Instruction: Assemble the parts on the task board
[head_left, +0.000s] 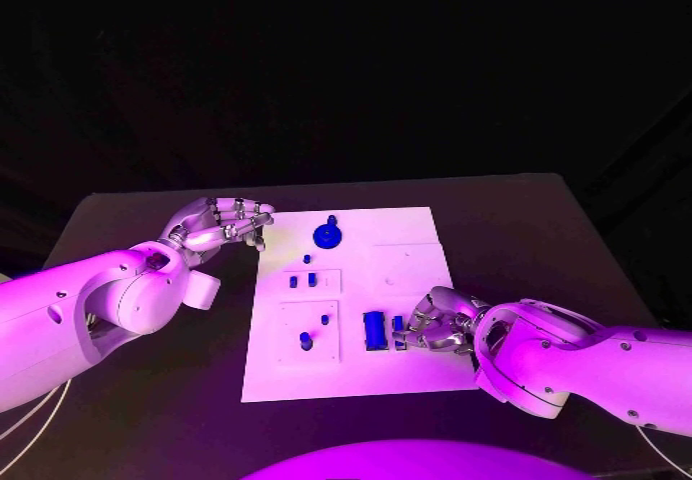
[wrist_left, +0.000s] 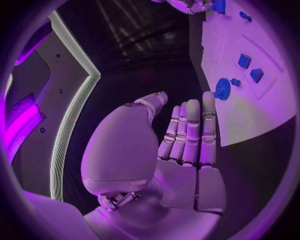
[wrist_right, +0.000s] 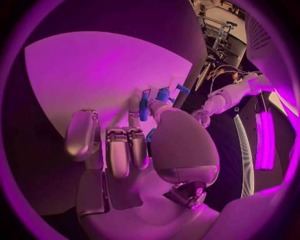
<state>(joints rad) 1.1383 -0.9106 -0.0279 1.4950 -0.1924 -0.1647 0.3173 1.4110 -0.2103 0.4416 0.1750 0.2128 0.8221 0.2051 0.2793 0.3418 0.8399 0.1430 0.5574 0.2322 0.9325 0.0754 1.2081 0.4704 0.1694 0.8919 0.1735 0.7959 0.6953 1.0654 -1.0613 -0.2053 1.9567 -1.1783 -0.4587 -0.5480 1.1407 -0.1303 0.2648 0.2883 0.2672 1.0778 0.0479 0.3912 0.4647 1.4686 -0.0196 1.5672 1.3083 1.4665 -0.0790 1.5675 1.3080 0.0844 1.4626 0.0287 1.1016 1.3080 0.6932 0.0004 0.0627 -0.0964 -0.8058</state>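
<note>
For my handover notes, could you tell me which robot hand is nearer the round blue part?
Left. The left robot hand sits beside the round blue part; the right robot hand is farther down the board.

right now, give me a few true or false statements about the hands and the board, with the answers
1. The left hand rests at the far left corner of the task board. True.
2. The left hand holds a blue part. False: its fingers are straight and together with nothing in them.
3. The right hand is on the near right part of the board, beside an upright blue part. True.
4. The round blue part lies at the board's near edge. False: it lies near the far edge.
5. The board lies on a white table. False: the table is black.
</note>
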